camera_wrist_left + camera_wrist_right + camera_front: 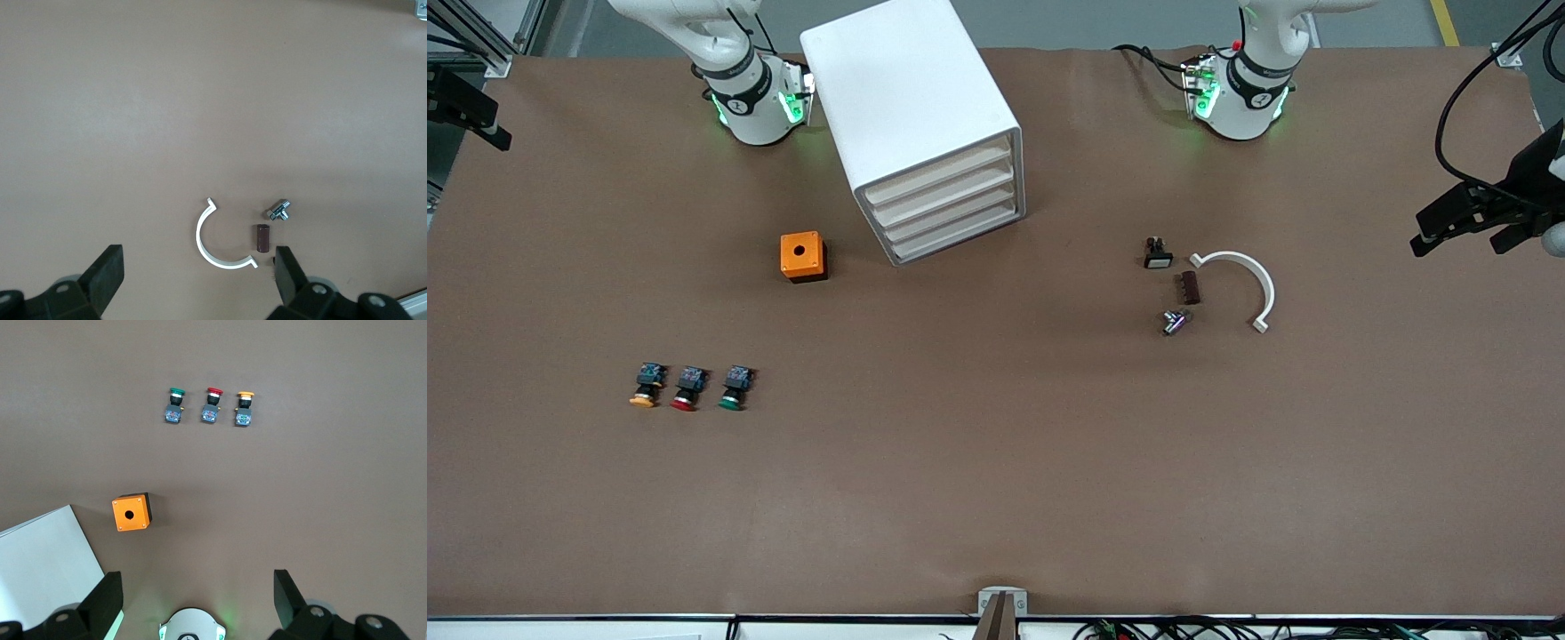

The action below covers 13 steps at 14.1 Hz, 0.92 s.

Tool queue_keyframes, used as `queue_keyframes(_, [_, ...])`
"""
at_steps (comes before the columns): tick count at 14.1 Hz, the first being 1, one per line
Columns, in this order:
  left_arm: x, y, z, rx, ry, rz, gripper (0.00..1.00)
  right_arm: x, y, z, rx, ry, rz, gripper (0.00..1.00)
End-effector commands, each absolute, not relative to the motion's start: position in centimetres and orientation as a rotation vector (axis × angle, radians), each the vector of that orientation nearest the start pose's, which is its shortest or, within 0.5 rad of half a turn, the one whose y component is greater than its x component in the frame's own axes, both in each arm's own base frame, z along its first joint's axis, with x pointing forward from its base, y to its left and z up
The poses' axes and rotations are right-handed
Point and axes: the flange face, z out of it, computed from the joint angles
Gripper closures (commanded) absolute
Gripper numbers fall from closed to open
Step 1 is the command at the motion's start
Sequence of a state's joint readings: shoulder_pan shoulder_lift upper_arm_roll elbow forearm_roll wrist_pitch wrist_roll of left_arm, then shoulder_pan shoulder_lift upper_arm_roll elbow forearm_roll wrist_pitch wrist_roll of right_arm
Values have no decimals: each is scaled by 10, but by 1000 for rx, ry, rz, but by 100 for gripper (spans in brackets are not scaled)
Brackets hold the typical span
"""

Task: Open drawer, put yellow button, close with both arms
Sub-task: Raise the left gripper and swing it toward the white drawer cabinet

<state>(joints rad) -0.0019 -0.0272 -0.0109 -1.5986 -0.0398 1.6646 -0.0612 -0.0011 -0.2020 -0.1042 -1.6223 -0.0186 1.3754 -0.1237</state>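
Observation:
The white cabinet (911,107) stands between the arms' bases, with its uppermost drawer (940,173) shut. The yellow button (645,387) lies toward the right arm's end of the table, nearer the front camera, outermost in a row of three. Both grippers are at the side edges of the front view. My right gripper (197,577) is open and empty, high above its own base (192,627); its view shows the yellow button (245,409) well ahead and the cabinet (40,567). My left gripper (198,257) is open and empty, high over a white arc (213,241).
A red button (687,388) and a green button (735,388) lie beside the yellow one. An orange box with a hole (803,256) sits next to the cabinet. The white arc (1240,276), a black switch (1158,253), a brown piece (1189,288) and a metal part (1176,321) lie toward the left arm's end.

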Motion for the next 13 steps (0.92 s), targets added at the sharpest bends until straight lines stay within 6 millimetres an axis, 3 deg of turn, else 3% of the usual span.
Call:
queue_keyframes(1, [556,-12,640,-3169,-77,-137,0,459,-54,688,-3129,-39,77,0])
queue_keyframes(8, [552,-5,627,-3172,-112,-11,0,459,-51,686,-3129,-46,84,0])
queue_keyframes(9, [552,-4,620,-3170,-114,50,0,459,-51,686,-3129,-48,84,0])
queue_keyframes(13, [583,-18,549,-3141,-197,244,0,460,-52,687,-3129,-43,77,0])
